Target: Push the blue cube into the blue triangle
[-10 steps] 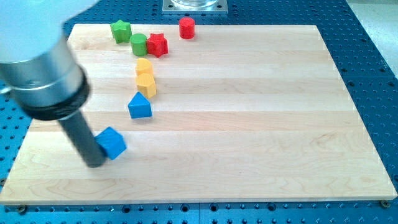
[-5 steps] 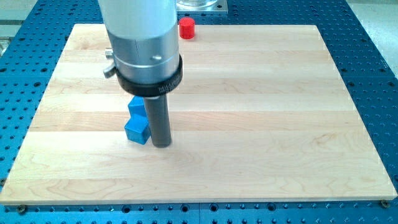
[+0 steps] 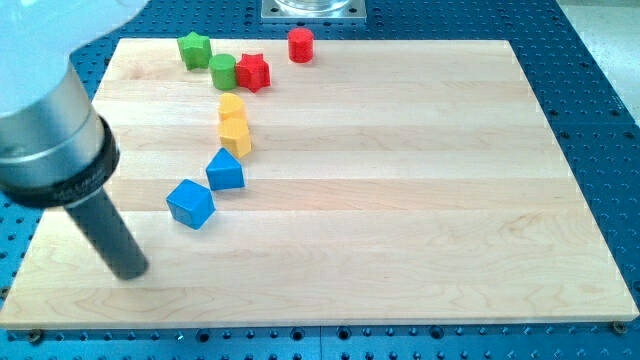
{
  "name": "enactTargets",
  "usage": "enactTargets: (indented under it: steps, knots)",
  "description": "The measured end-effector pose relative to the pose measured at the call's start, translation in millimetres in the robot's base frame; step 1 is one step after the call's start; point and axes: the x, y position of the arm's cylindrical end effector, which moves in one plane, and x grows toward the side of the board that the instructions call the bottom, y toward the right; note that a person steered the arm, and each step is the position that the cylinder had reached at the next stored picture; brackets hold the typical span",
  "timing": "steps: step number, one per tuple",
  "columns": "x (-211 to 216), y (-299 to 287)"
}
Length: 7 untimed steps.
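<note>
While my tip (image 3: pixel 131 272) sits apart at lower left, blue cube (image 3: pixel 191 204) touching blue triangle (image 3: pixel 225 171)

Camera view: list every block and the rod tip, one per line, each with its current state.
blue cube: flat on the board, just below-left of the triangle, touching or nearly so.
blue triangle: resting, below the yellow blocks.
yellow blocks: stacked in a close column.
green star: resting, touching the green cylinder or nearly so.
green cylinder: against the red star.
red star: resting.
red cylinder: upright, alone.
my tip: left-below the cube, apart.
</note>
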Motion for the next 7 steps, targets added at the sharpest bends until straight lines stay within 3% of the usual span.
enactTargets:
  steps: [1, 3, 4, 6, 7]
  knots:
    - [-31.8, 34.3]
    - [-60.6, 27.8]
    - [-96.2, 34.2]
    - [-98.2, 46.6]
    - [-64.2, 60.5]
